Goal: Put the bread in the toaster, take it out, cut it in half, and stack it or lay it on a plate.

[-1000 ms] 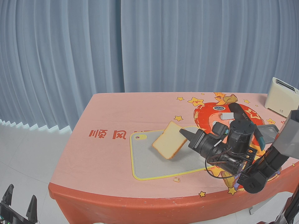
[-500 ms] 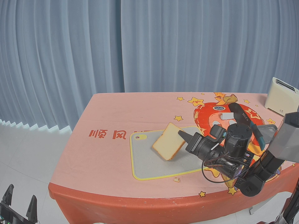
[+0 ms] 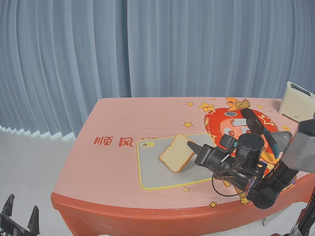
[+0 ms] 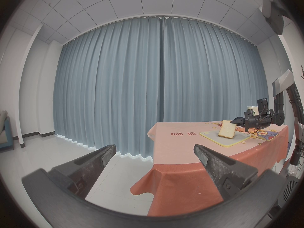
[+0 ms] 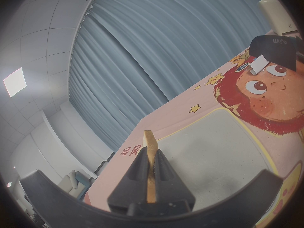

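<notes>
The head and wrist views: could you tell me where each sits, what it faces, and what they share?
Head view: on the head, facing down at the table; right gripper and left gripper show.
Left wrist view: low beside the table, facing it; its open fingers show.
Right wrist view: over the cutting board, facing the curtain; its gripper clamps the bread.
All share the bread.

1. bread [image 3: 177, 153]: pale slice with a golden crust, tilted up over the grey cutting board [image 3: 154, 171], edge pinched in the right hand [image 3: 191, 145]
2. toaster [image 3: 297, 102]: cream, upright, slot up, far right of the surface [image 3: 115, 122]
</notes>
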Tool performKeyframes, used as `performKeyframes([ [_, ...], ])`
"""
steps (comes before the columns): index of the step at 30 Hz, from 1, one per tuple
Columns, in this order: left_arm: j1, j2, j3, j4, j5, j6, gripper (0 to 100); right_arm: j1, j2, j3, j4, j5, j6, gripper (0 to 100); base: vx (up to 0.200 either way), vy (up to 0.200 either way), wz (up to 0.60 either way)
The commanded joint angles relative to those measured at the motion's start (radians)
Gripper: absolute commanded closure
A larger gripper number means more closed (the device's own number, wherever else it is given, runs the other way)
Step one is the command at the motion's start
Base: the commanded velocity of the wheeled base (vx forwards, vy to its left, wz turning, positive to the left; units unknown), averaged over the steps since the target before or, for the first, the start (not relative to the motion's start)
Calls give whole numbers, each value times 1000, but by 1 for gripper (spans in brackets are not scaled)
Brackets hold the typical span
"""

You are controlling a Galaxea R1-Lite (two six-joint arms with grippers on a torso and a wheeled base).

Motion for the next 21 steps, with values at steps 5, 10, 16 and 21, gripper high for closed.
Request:
performKeyframes([
  [5, 0, -4, 18, 0, 1, 0, 0, 1, 0, 0, 0, -2, -1, 100, 0, 0, 0],
  [10, 0, -4, 18, 0, 1, 0, 0, 1, -1, 0, 0, -2, -1, 100, 0, 0, 0],
  [16, 0, -4, 18, 0, 1, 0, 0, 1, -1, 0, 0, -2, -1, 100, 0, 0, 0],
  [21, 0, -4, 18, 0, 1, -1, 0, 1, 0, 0, 0, -2, -2, 100, 0, 0, 0],
])
